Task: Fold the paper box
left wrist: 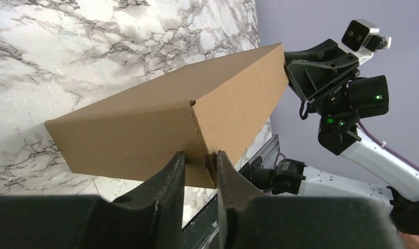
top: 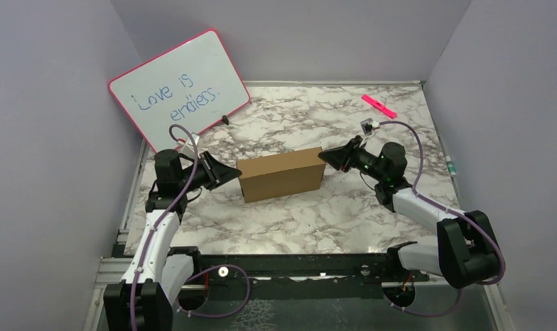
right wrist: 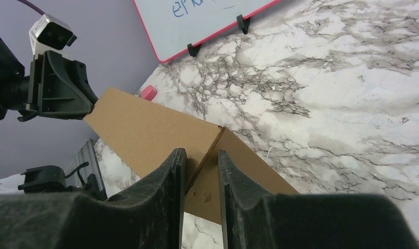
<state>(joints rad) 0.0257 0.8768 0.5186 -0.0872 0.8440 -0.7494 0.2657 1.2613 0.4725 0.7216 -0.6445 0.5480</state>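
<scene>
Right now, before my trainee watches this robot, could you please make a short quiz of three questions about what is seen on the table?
1. True or false: the paper box lies as a flat unfolded sheet.
2. Where is the pink marker? A on the box; B far right, apart from the box; C under the box.
3. Fill in: the left pincer and the right pincer hold the box at its opposite ____.
Key: 1 false, it stands as a closed box; 2 B; 3 ends.
</scene>
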